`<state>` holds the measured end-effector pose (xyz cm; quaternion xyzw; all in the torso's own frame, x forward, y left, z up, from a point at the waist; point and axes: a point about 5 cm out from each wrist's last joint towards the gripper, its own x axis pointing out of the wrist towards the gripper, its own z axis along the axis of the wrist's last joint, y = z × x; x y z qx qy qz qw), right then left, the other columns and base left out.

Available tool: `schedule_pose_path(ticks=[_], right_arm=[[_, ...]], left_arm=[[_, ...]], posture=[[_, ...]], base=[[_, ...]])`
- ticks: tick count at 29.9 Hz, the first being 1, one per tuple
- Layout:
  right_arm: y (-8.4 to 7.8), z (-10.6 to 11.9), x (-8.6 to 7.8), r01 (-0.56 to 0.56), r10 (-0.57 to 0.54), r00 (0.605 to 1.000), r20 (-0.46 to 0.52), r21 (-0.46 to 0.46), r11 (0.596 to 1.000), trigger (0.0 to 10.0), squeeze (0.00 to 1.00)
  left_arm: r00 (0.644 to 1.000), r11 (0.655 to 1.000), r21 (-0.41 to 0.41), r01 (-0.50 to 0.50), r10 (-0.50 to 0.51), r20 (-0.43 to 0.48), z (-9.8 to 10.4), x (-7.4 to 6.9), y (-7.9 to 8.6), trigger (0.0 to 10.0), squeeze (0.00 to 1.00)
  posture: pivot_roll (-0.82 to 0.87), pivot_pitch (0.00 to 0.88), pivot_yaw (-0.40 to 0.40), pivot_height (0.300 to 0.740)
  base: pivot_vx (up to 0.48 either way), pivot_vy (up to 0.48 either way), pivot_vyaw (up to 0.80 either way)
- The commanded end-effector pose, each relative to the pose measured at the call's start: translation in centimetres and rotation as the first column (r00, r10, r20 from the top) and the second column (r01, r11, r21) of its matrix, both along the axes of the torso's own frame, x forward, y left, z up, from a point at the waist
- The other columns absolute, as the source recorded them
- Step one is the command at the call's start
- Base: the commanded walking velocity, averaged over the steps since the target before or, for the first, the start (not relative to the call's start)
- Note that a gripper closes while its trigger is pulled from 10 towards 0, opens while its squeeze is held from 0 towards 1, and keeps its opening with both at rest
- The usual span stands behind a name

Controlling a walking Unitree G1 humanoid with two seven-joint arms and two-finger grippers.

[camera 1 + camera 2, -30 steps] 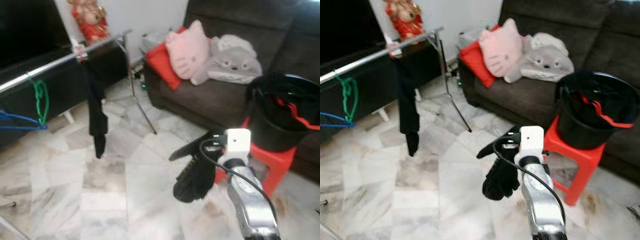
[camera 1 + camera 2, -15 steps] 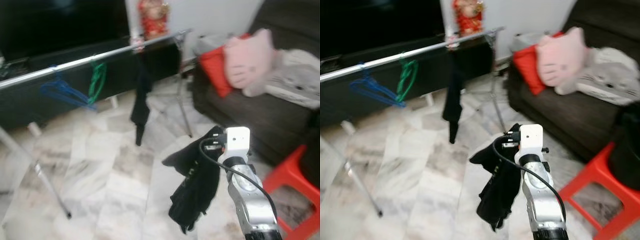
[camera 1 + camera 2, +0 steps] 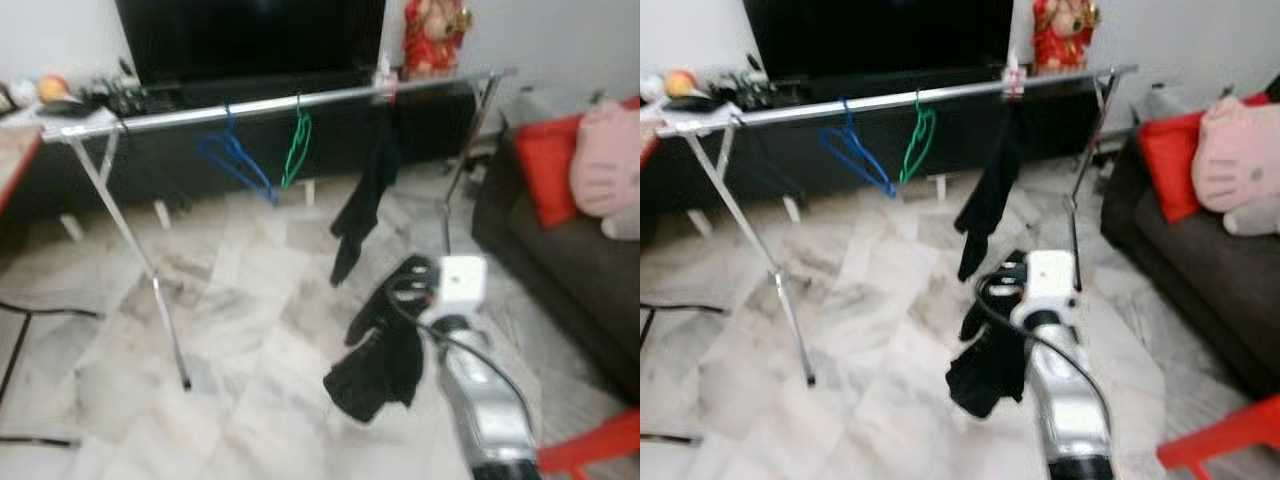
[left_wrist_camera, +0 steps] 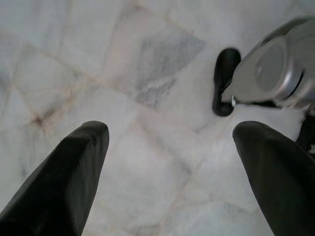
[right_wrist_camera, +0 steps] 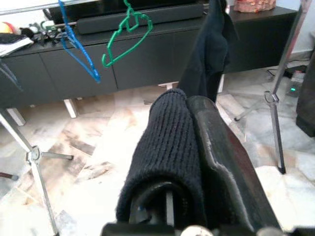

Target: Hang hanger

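Hanger: its outline cannot be told apart from the black knit garment (image 3: 378,362) carried by the right gripper (image 5: 191,115), so its own heading cannot be stated.

Right gripper: in the right wrist view its fingers (image 5: 219,142) are pressed together on the garment. The knit lies folded along one finger, tight against the other, with no gap between them. In the left eye view the gripper sits right of centre, ahead of the white wrist housing (image 3: 462,280).

Garment position: it is touching the gripper and hangs below it, clear of the marble floor (image 3: 250,340). Its long axis is near vertical, leaning toward the lower left of the frame, with the bunched lower end lowest. A short dark spur juts to the left at mid-height. Along the fingers, the fold points toward the rail.

Left gripper (image 4: 170,147): fingers (image 4: 74,167) are spread wide with nothing between them, over pale floor tiles.

Surroundings: a silver clothes rail (image 3: 250,105) crosses the upper part of the frame. It is well apart from the held garment. On it hang a blue hanger (image 3: 235,160), a green hanger (image 3: 295,150) just beside that, and a second black garment (image 3: 365,200) further right. A dark sofa (image 3: 550,260) with a red cushion (image 3: 548,170) occupies the right edge.
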<state>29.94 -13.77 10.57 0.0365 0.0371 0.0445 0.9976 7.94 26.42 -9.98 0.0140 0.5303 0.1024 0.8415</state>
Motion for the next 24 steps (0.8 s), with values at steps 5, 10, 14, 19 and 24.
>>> schedule_pose_path(ticks=[5,10,14,19,24], right_arm=[[-1.08,-0.05,-0.05,0.038,-0.038,0.999,0.012,-0.010,0.999,10.0,0.00],[-1.02,0.01,0.08,0.042,-0.042,0.999,0.018,-0.001,0.999,10.0,0.00],[-0.94,0.05,0.11,0.038,-0.038,0.999,0.019,-0.003,0.999,10.0,0.00],[-0.79,0.00,0.14,0.031,-0.031,0.999,0.018,-0.008,0.999,10.0,0.00],[-0.71,0.08,0.23,0.030,-0.030,0.999,0.021,-0.008,1.000,10.0,0.00]], left_arm=[[1.000,1.000,-0.016,-0.021,0.021,0.005,-0.06,-0.35,-0.03,10.0,0.00],[1.000,1.000,-0.026,-0.016,0.016,0.000,-0.10,-0.42,-0.12,10.0,0.00],[1.000,1.000,-0.026,-0.013,0.013,-0.003,-0.11,-0.43,-0.12,10.0,0.00],[1.000,1.000,-0.024,-0.012,0.012,-0.007,-0.11,-0.44,-0.10,10.0,0.00],[1.000,1.000,-0.023,-0.013,0.013,-0.004,-0.07,-0.33,-0.04,10.0,0.00]], posture=[[-0.04,0.000,-0.009,0.716],[-0.04,0.000,-0.007,0.716],[-0.04,0.000,-0.008,0.716],[-0.04,0.000,-0.006,0.716],[-0.03,0.000,-0.005,0.716]], base=[[0.000,0.000,0.00],[0.114,0.000,0.00],[0.341,0.000,0.00],[0.351,0.000,0.00],[0.297,0.000,0.00]])
